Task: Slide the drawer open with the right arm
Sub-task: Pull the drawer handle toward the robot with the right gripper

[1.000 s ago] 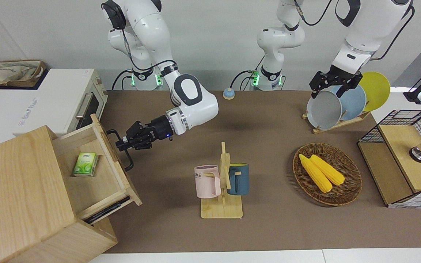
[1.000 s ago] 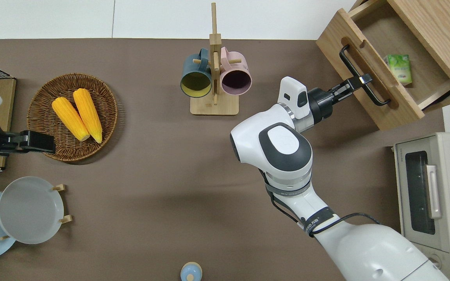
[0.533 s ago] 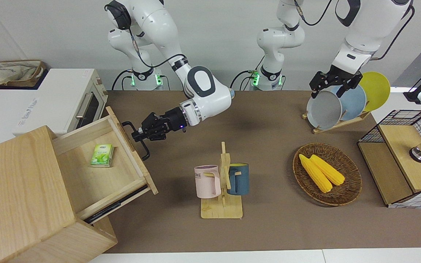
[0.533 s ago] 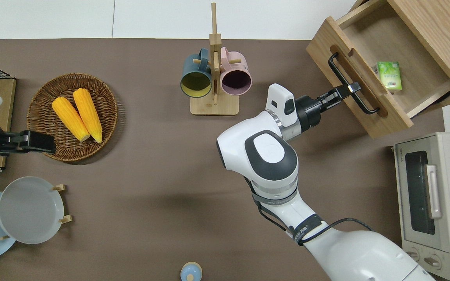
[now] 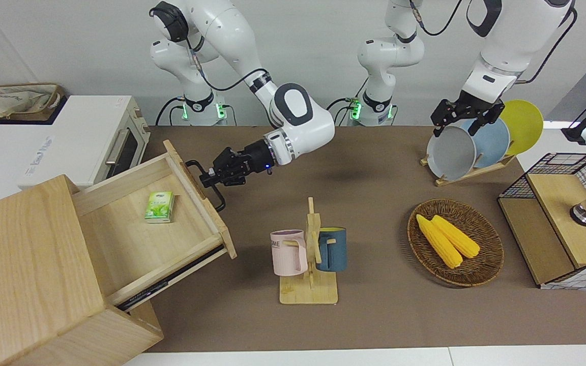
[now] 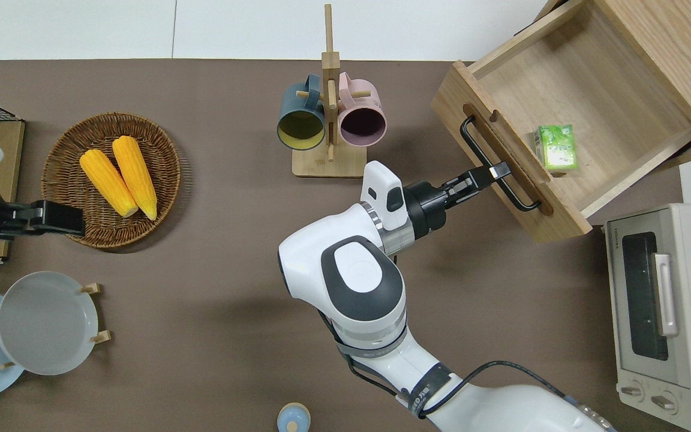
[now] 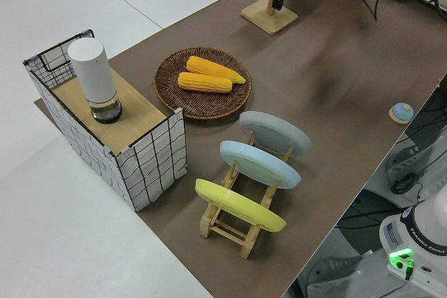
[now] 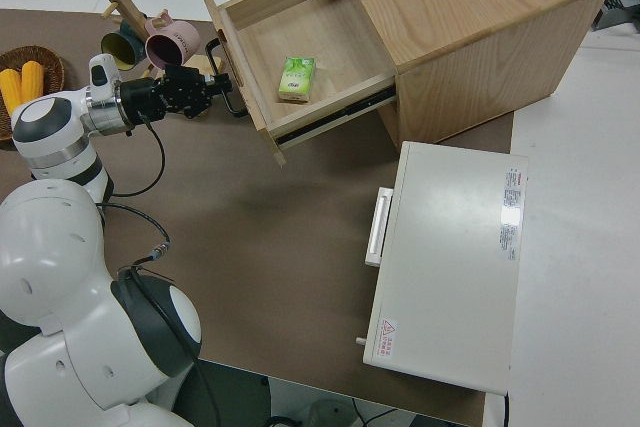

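Observation:
The pale-wood drawer point(image 5: 120, 239) point(image 6: 585, 90) point(image 8: 320, 37) stands pulled well out of its big box cabinet point(image 5: 23, 264) point(image 6: 675, 48) point(image 8: 470, 27) at the right arm's end of the table. My right gripper point(image 5: 206, 178) point(image 6: 498, 171) point(image 8: 222, 85) is shut on the black bar handle point(image 5: 216, 195) point(image 6: 477, 150) on the drawer's front. A small green carton point(image 5: 159, 207) point(image 6: 554, 147) point(image 8: 296, 78) lies inside the drawer. The left arm is parked, its gripper point(image 5: 463, 117) point(image 6: 57, 217) up by the plates.
A mug stand point(image 5: 309, 254) point(image 6: 329, 108) with a pink and a blue mug is close beside the drawer front. A white toaster oven point(image 5: 84, 142) point(image 6: 663, 312) point(image 8: 450, 267) sits nearer the robots than the cabinet. A corn basket point(image 5: 455, 241), plate rack point(image 5: 476, 145) and wire shelf point(image 5: 562, 218) occupy the left arm's end.
The right gripper has drawn the handle toward the table's middle, and the drawer has slid farther out. The green carton rode along with it. The left arm stayed still.

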Robot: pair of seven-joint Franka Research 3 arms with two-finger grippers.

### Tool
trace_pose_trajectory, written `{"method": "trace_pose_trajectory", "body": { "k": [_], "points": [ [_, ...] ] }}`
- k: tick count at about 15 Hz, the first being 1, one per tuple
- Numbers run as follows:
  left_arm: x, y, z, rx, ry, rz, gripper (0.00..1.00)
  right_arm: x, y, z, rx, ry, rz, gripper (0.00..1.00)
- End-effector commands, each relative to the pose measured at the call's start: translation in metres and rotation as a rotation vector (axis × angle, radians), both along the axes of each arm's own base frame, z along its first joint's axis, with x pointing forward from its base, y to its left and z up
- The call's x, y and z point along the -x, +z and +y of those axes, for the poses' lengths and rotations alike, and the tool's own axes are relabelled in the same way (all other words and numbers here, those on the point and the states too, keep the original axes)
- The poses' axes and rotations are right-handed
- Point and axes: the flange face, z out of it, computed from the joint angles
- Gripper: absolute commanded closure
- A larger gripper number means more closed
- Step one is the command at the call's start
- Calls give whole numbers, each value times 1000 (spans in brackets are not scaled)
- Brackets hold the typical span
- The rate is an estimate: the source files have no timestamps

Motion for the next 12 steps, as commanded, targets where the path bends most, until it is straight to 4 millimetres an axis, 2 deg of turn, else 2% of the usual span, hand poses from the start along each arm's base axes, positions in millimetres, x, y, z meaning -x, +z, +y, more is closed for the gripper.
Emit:
{"method": "trace_pose_trajectory", "body": {
  "k": [1, 10, 12],
  "points": [
    [3, 4, 1, -13, -8, -4, 2, 18, 27, 13, 17, -53, 7, 936],
    [3, 5, 1, -13, -8, -5, 5, 36, 38, 31, 9, -80, 10, 925],
    [3, 5, 0, -13, -10, -5, 5, 39, 37, 33, 3, -86, 18, 861]
  ]
}}
